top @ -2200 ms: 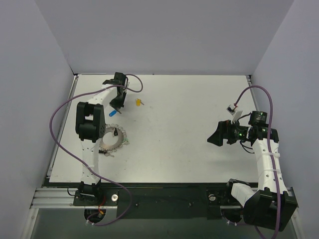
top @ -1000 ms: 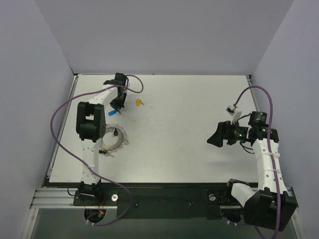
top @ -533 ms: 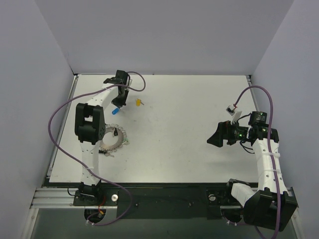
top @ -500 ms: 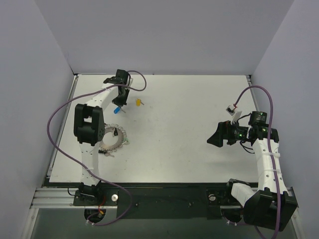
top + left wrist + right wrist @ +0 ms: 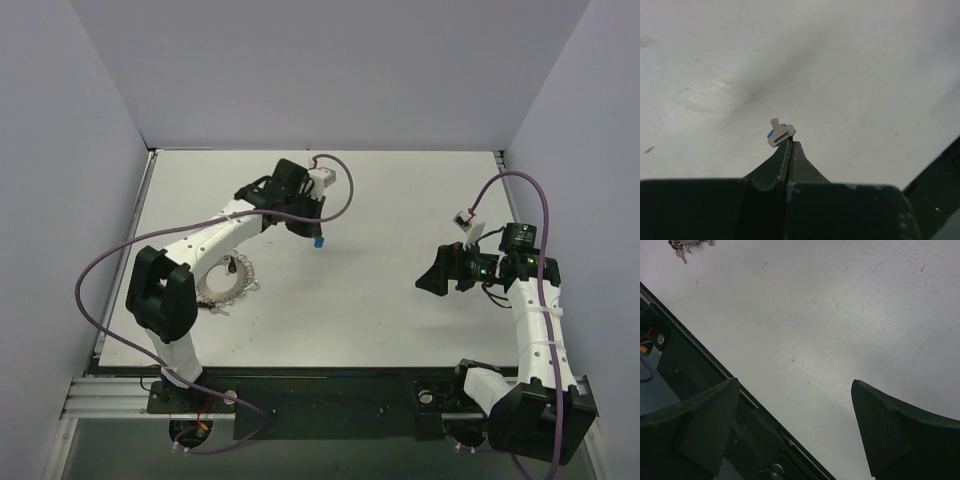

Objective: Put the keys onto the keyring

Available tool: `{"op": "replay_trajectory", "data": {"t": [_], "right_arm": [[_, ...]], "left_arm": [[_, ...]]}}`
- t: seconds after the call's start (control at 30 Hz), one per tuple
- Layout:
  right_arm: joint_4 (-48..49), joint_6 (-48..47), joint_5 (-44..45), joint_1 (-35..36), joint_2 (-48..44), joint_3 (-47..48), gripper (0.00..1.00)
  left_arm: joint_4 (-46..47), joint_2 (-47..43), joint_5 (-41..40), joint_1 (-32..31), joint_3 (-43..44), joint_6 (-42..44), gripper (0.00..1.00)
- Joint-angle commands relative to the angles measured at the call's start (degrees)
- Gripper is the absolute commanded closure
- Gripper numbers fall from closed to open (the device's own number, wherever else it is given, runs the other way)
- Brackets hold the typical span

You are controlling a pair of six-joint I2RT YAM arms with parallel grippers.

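My left gripper (image 5: 312, 234) is shut on the blue-headed key (image 5: 319, 241) and holds it above the middle of the table. In the left wrist view the key (image 5: 779, 135) sticks out of the closed fingertips (image 5: 789, 150), blade end toward the camera. The keyring (image 5: 228, 282), a silvery chain-like loop, lies on the table at the left, under the left arm's forearm. A small green bit (image 5: 257, 285) sits at its right rim. The yellow-headed key is hidden. My right gripper (image 5: 432, 277) is open and empty at the right; the keyring (image 5: 687, 245) shows far off in its view.
The white table (image 5: 400, 200) is walled by grey panels on three sides. The black rail of the near edge (image 5: 700, 365) runs under the right gripper's view. The left arm's purple cable (image 5: 340, 190) loops over the back middle of the table.
My left gripper has closed on the blue key at the back left, lifted it and swung right toward the table's middle. The right arm has not moved.
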Motion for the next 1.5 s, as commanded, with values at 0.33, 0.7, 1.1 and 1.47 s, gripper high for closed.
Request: {"op": "replay_trajectory", "data": {"t": [0.33, 0.7, 1.1, 1.47], "right_arm": [[-2.0, -0.9, 0.6, -1.1, -1.7, 3.4, 0.12], [-2.1, -0.9, 0.2, -1.1, -1.3, 3.3, 0.12], [-2.0, -0.9, -0.2, -1.1, -1.0, 3.0, 0.12], [-2.1, -1.1, -0.3, -1.0, -1.0, 2.9, 0.12]], "left_arm": [[37.3, 14.8, 20.5, -21.5, -1.5, -28.6, 1.0], [50.8, 20.9, 25.3, -23.4, -8.9, -38.0, 1.0], [45.4, 20.7, 21.9, -21.0, -12.0, -33.7, 1.0], [33.9, 21.8, 17.2, -20.6, -6.8, -27.4, 0.99]]}}
